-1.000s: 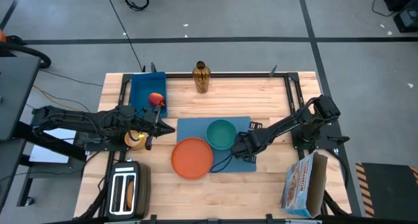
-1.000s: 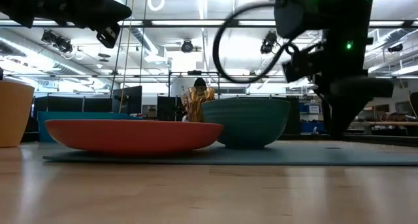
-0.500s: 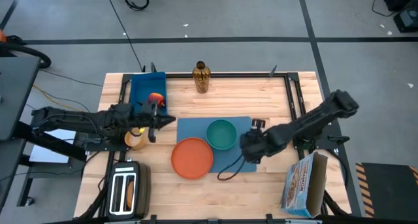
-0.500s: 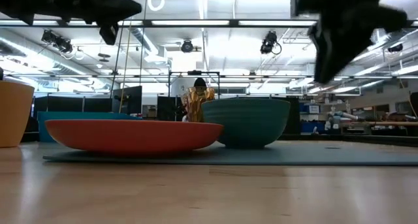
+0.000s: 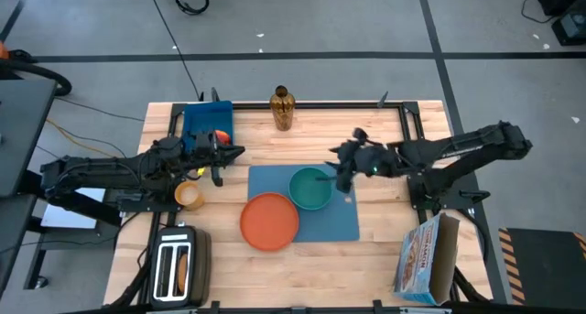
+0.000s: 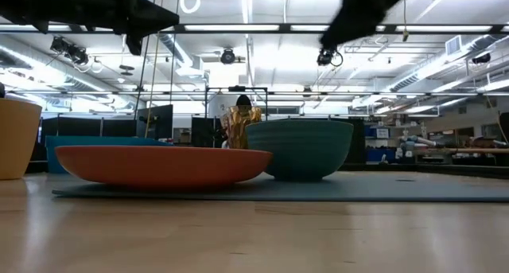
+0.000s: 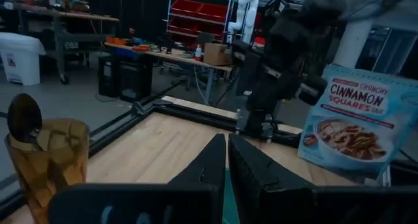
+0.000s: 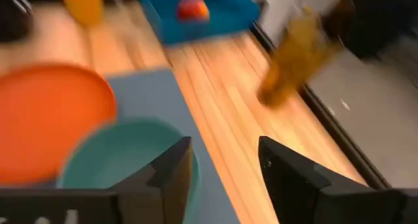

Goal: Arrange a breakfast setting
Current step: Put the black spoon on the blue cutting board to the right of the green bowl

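Two arms over one wooden surface (image 5: 385, 236), items listed largest first; blue placemat (image 5: 341, 224) flat at mid-surface, carrying plate and bowl; deep blue bin (image 5: 203, 122) at the far left corner of the surface; cereal box (image 5: 426, 257), labelled Cinnamon Squares, at the near right corner; silver two-slot toaster (image 5: 178, 265) at the near left corner; round orange plate (image 5: 269, 221) on the placemat's near left part, its rim overhanging the mat edge; teal bowl (image 5: 310, 188) on the placemat, touching the plate on its far right side; amber tumbler with a spoon in it, upright at the far edge, centre; small orange cup (image 5: 189, 196) on the bare surface left of the placemat, near the left arm; red apple (image 5: 220, 136) inside the bin, partly hidden by the left arm in the high view, seen plainly in the right wrist view.

Left tool (image 5: 229, 155): raised above the surface beside the bin and just above the cup's area; fingers together, only a thin slit between them in the left wrist view, nothing held.

Right tool (image 5: 341, 170): raised over the far right edge of the bowl; fingers apart in the right wrist view, nothing seen between them.
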Available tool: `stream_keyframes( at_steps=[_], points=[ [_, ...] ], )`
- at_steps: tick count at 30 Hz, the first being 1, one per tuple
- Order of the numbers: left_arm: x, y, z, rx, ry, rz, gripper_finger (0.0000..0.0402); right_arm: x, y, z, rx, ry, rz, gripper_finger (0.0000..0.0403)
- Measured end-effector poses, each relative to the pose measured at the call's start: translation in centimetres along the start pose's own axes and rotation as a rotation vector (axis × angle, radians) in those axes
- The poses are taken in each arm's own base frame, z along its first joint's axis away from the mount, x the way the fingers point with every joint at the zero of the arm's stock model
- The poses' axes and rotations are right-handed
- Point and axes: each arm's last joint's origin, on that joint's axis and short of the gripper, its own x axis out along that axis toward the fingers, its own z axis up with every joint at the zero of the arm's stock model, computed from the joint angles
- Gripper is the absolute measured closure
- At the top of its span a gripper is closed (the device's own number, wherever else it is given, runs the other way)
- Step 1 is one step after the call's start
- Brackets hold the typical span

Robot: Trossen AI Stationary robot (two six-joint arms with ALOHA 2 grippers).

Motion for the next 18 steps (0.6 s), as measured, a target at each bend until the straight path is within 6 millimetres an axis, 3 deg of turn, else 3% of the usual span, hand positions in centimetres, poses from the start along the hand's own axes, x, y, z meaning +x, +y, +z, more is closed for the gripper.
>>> stream_keyframes(
  at_steps=[4, 10, 14, 18],
  points=[
    [0.0, 0.0, 0.0, 0.026, 0.001, -0.001, 0.0376, 3.1, -0.7, 1.7, -0.015, -0.124, 0.055, 0.0170],
    [0.0, 0.0, -0.2, 0.032, 0.023, 0.000, 0.0376, 8.2, -2.7, 4.9, -0.071, -0.174, -0.057, 0.0114],
    [0.0, 0.0, -0.5, 0.028, 0.053, -0.001, 0.0376, 11.8, -4.3, 6.7, -0.101, -0.125, -0.113, 0.0112],
    [0.0, -0.1, -0.8, 0.021, 0.085, -0.029, 0.0376, 14.0, -7.2, 8.7, -0.134, -0.117, -0.162, 0.0120]
  ],
)
